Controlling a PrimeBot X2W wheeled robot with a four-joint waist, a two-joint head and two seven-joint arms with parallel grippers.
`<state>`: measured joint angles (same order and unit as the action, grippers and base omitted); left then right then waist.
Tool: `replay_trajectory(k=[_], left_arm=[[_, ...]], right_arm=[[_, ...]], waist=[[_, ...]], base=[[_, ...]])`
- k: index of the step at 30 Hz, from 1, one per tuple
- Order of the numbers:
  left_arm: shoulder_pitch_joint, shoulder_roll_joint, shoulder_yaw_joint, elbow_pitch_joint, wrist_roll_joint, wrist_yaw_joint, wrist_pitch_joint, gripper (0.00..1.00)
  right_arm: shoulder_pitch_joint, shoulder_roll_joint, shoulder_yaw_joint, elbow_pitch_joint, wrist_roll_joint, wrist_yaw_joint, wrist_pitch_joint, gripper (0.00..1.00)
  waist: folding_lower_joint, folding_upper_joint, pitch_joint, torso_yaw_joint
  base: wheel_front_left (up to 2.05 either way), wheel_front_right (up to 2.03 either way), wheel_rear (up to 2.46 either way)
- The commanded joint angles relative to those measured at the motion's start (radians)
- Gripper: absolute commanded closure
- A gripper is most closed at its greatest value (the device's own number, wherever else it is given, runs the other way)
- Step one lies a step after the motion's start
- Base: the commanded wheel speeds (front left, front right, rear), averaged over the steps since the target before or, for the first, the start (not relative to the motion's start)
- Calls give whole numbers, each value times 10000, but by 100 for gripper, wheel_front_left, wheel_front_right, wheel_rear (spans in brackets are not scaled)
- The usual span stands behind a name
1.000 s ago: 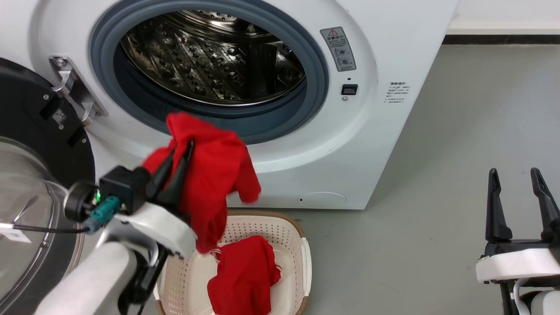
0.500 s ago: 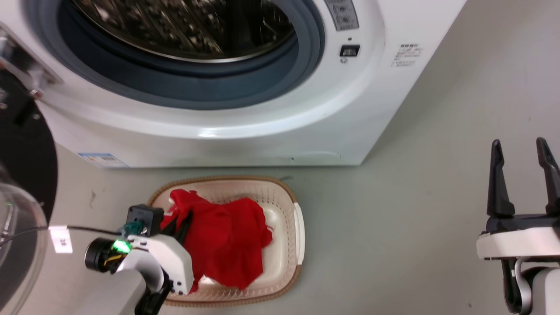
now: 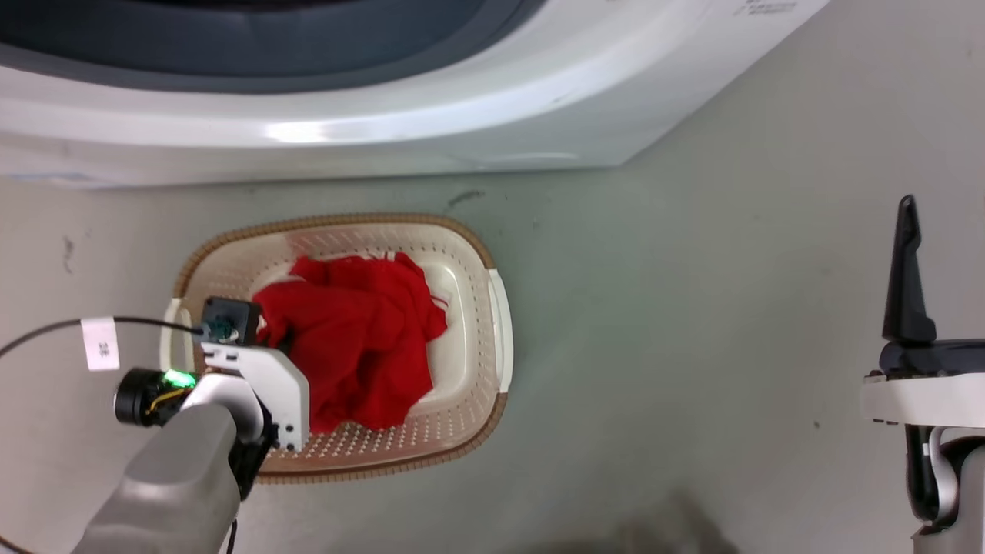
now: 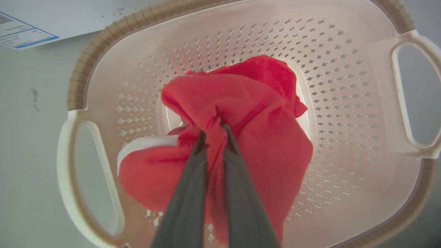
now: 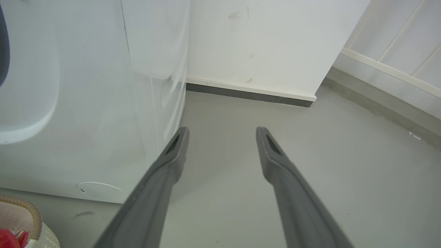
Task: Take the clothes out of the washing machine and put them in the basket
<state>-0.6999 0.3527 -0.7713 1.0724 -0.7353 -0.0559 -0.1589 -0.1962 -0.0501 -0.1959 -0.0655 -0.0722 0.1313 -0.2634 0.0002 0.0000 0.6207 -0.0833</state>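
The clothes (image 3: pixel 354 346) lie as one red heap inside the basket (image 3: pixel 338 221), which stands on the floor (image 3: pixel 692 323) just on the near side of the washing machine (image 3: pixel 385 131). The left gripper (image 4: pixel 214 128) is pressed together on a fold at the top of the heap, with red fabric pinched between its fingers. The right gripper (image 5: pixel 222 132) is spread and holds nothing, well apart to the right.

Judgement: the transfer is almost complete. Release of the fold and withdrawal of the left arm remain.

The heap cannot be separated into single garments. The drum is cut off at the far edge of the head view, so an empty machine cannot be confirmed. In that view the fabric hides the left fingertips.
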Motion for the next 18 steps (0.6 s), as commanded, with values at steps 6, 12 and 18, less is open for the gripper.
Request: replay_trajectory(k=[6,12,18], left_arm=[[-1107,-430,44,1161,-31,-216,-394,100],[-1925,-729,201,1687,-142,-181,-701,100],[-2392,-945,337,1893,-211,-115,-933,100]], right_arm=[[-283,-2,-72,-423,-157,-10,-20,0],[-273,-2,-82,-830,-239,-10,-20,0],[-133,-2,-177,-885,-424,-10,-20,0]], waist=[[-2,0,1516,-160],[-2,0,2291,-35],[-2,0,2666,133]], base=[[0,0,0],[0,0,0],[0,0,0]])
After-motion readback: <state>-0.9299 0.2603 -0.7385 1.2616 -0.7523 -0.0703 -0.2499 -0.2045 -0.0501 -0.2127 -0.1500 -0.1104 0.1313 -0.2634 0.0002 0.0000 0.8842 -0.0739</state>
